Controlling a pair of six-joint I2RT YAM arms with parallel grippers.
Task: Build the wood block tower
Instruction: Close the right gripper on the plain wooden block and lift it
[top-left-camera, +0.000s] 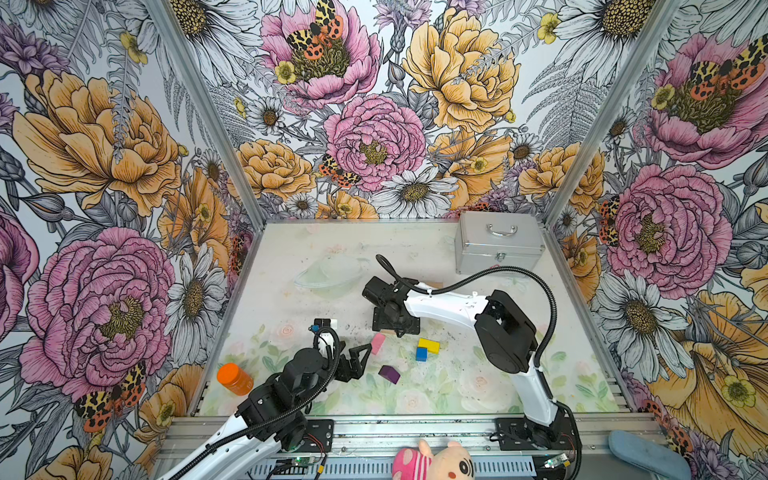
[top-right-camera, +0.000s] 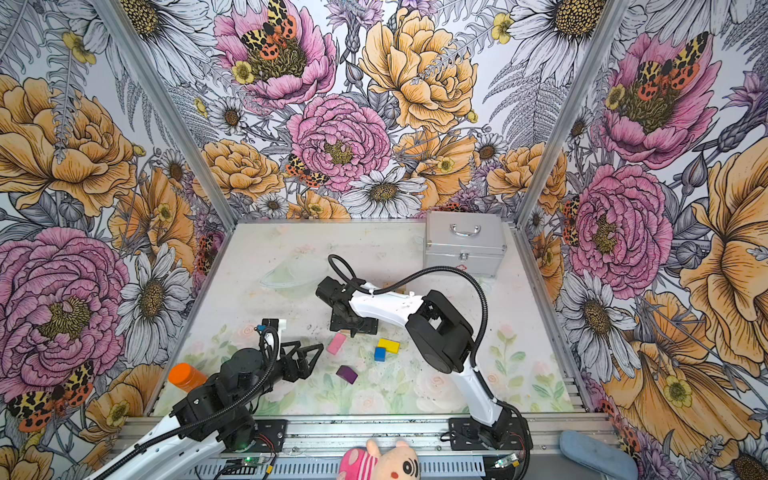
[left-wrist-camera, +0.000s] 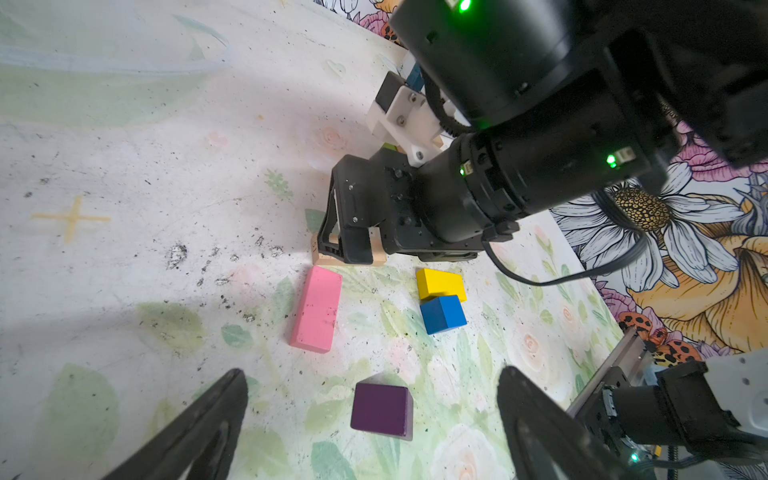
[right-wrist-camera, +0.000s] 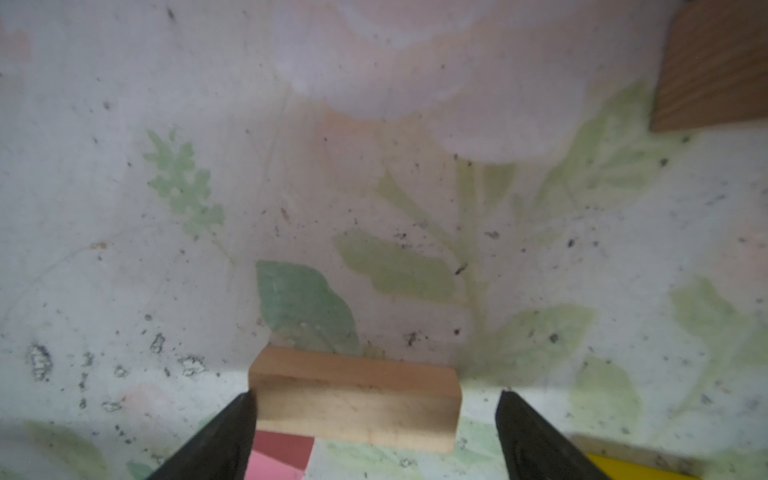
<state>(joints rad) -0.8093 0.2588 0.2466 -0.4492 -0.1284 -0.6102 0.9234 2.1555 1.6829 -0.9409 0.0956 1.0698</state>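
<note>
right end effector (right-wrist-camera: 377, 395) spread — straddling a smooth tan wooden bar (right-wrist-camera: 353, 399) flat on the scuffed floral desk (left-wrist-camera: 124, 187) | left end effector (left-wrist-camera: 372, 374) spread, near a matte purple block (left-wrist-camera: 382, 409) | pink slab (left-wrist-camera: 316, 309), yellow block (left-wrist-camera: 440, 282) touching blue cube (left-wrist-camera: 442, 313) — painted, lying near the bar

We are seeing bright, even light in both top views, with the floral walls (top-left-camera: 104, 166) bowing toward the frame edges. In the left wrist view, soft grey shadows are spreading over the table mat (left-wrist-camera: 124, 187). The right wrist view is looking hazy, its tan block (right-wrist-camera: 353, 399) slightly blurred.
</note>
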